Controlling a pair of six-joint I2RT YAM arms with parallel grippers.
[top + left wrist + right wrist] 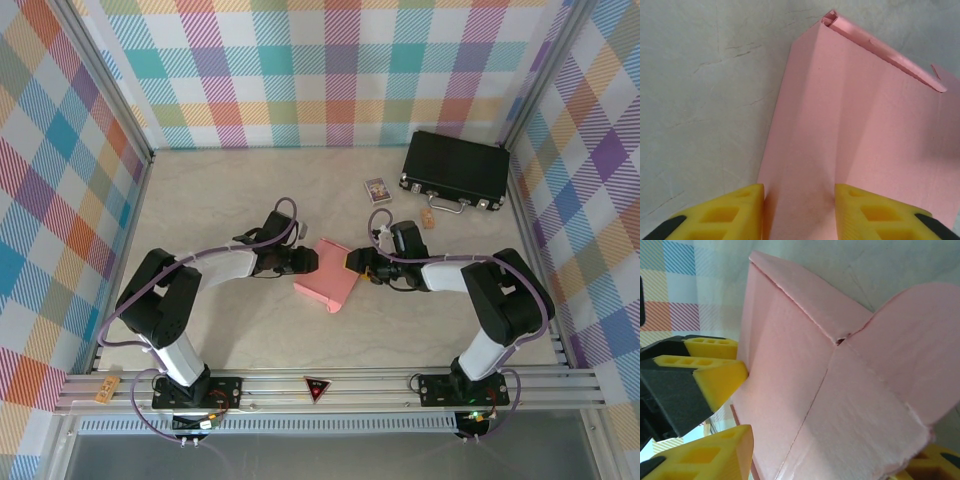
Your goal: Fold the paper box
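Your left pincer has its yellow fingers set a moderate way apart, astride the left edge of the paper box. One pink panel runs up between them, but you cannot tell whether they are pressing on it. Your right pincer comes in from the opposite side with its jaws set wider and the box's folded end between them. One finger touches the sheet's edge, yet a real grip cannot be confirmed there either. The box sits about mid-worktop, directly between the two pincers and partly raised off the surface. The left wrist view shows long creases and a narrow folded lip along the far edge. The right wrist view shows a rounded flap jutting out where several creases meet. Around the box, the pale worktop lies bare to the left, behind and toward you. At the far right corner a black case stands against the wall. A small printed card lies just beside it, well apart from the box. Plaid walls close the far, left and right sides, and a metal rail borders the near edge.
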